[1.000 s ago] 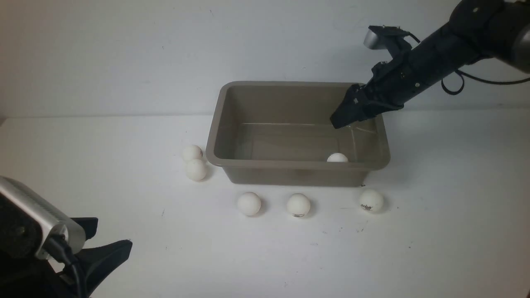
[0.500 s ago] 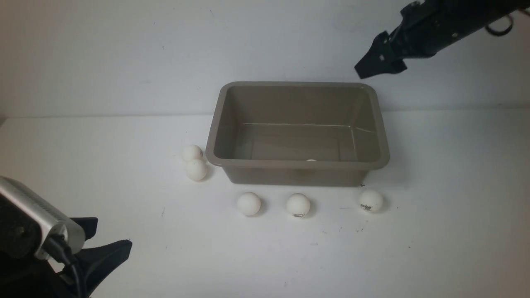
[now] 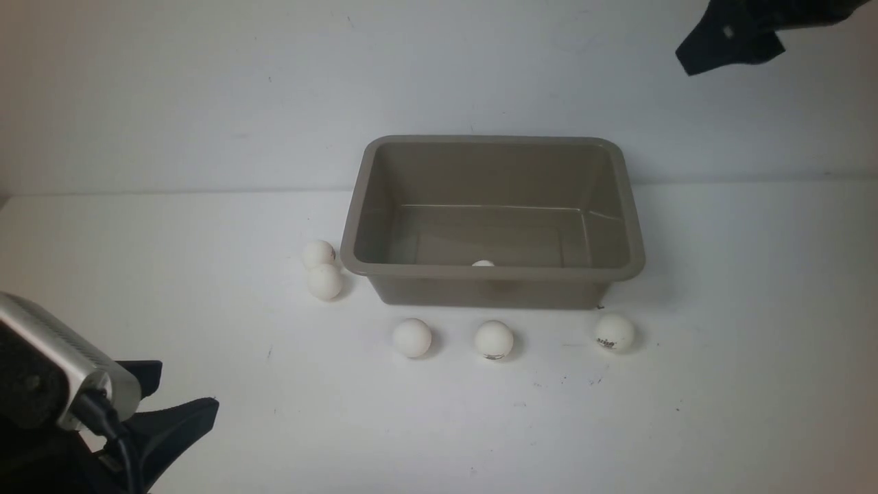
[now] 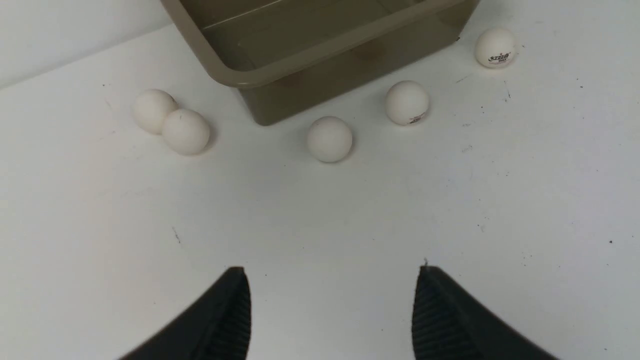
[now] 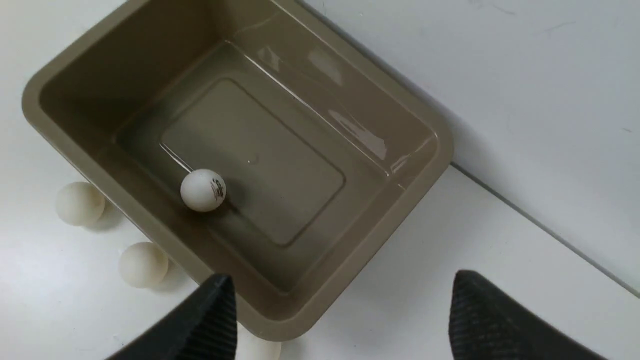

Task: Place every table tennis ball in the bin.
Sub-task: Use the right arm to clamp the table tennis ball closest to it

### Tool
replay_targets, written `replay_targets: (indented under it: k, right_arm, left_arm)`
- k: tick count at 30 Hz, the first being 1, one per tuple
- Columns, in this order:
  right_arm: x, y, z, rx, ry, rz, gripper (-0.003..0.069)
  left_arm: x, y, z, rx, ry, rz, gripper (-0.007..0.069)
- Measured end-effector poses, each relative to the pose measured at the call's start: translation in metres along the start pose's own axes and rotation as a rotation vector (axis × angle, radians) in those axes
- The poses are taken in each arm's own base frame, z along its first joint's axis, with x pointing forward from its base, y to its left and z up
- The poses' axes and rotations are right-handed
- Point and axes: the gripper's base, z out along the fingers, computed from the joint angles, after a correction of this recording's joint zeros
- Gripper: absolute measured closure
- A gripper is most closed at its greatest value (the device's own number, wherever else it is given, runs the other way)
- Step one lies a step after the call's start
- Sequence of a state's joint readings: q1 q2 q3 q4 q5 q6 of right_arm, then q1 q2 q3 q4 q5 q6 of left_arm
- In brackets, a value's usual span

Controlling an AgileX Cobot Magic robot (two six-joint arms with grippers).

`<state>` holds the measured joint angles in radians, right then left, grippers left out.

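1 table tennis ball (image 5: 203,190) lies inside the bin (image 3: 494,272); 5 lie outside it. My right gripper (image 5: 345,310), empty and spread, is nearer the ball at the bin's near right corner (image 3: 614,333).

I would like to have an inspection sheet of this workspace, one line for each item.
Surface: white table, small dark marks and specks on it.
Bin: upright on the table, near the wall.
Ball in bin: one, lying on the bin's floor.
Balls on table: five; two together left of the bin, three in front of it.
Clutter: nothing seen.
Left hand: open, holding nothing.
Right hand: open, holding nothing.
Cables: one dark cable at the left arm.
Surroundings: white wall behind the table.
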<state>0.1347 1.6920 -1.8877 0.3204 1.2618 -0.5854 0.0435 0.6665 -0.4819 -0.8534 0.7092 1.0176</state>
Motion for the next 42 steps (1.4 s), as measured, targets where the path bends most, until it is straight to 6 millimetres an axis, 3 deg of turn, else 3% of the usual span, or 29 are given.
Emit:
replay_targets:
  k: [11,17,22,25,28,33,42]
  right_arm:
    - [0.001,0.011,-0.041,0.048,-0.055,0.015,0.0144]
    - [0.031,0.024,-0.043,0.042,0.027,0.062,0.0144]
    - [0.066,0.039,-0.021,-0.052,0.131,0.123,0.0144]
    - [0.097,0.048,0.007,-0.111,0.218,0.162,0.0144]
    - [0.114,0.05,0.028,-0.111,0.209,0.188,0.0144]
    - [0.13,0.053,0.058,-0.116,0.164,0.205,0.0144]
    - [0.131,0.066,0.102,-0.136,0.207,0.149,0.0144]
  left_arm:
    - [0.0,0.0,0.0,0.0,0.0,-0.001,0.023]
    - [0.0,0.0,0.0,0.001,-0.002,-0.003,0.023]
    - [0.0,0.0,0.0,0.002,-0.004,-0.006,0.023]
    - [0.0,0.0,0.0,0.002,-0.004,-0.006,0.023]
    - [0.0,0.0,0.0,0.003,-0.004,-0.005,0.023]
    - [0.0,0.0,0.0,0.003,-0.005,-0.002,0.023]
    - [-0.001,0.0,0.0,0.004,-0.006,-0.001,0.023]
